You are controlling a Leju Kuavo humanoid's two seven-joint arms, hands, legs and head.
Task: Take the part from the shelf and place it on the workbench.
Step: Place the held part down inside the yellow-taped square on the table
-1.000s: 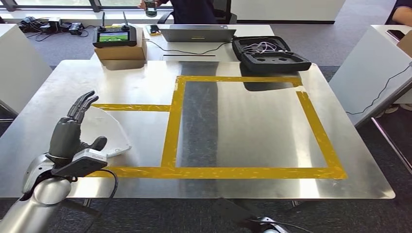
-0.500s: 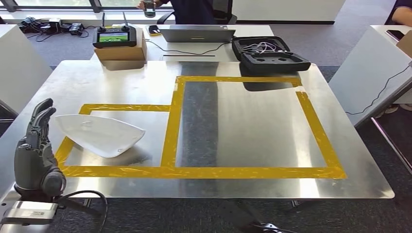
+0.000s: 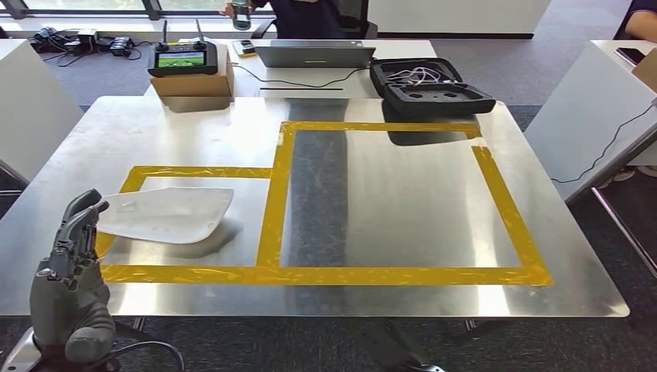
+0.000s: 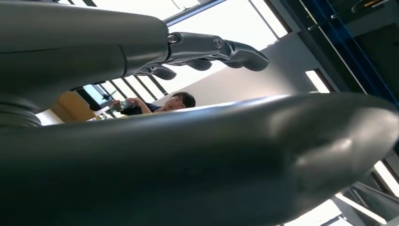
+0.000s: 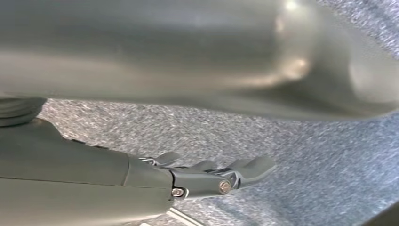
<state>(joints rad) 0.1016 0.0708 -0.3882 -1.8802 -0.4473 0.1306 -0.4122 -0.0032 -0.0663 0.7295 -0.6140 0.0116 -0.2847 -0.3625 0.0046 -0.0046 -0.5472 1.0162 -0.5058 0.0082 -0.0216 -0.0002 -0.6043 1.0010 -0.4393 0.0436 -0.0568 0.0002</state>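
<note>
Left robot hand (image 3: 68, 287) hangs empty, fingers loosely apart, off the counter's (image 3: 403, 198) front-left corner beside the white part (image 3: 165, 215); I judge any careless swing could knock it.

The metal worktop (image 3: 194, 128) carries yellow tape (image 3: 403, 275) that marks a small box at 9 o'clock and a larger box in the middle. The white part (image 3: 166, 215) lies mostly inside the small box. The left hand (image 3: 71, 291) is at 8 o'clock, at the near edge of the worktop; it holds nothing, and its fingers (image 3: 80, 217) point up just beside the part. At 12 o'clock, on a farther table, stand a laptop (image 3: 314, 53), a remote controller (image 3: 182, 59) on a cardboard box (image 3: 194, 81), and an open black case (image 3: 430, 87).
</note>
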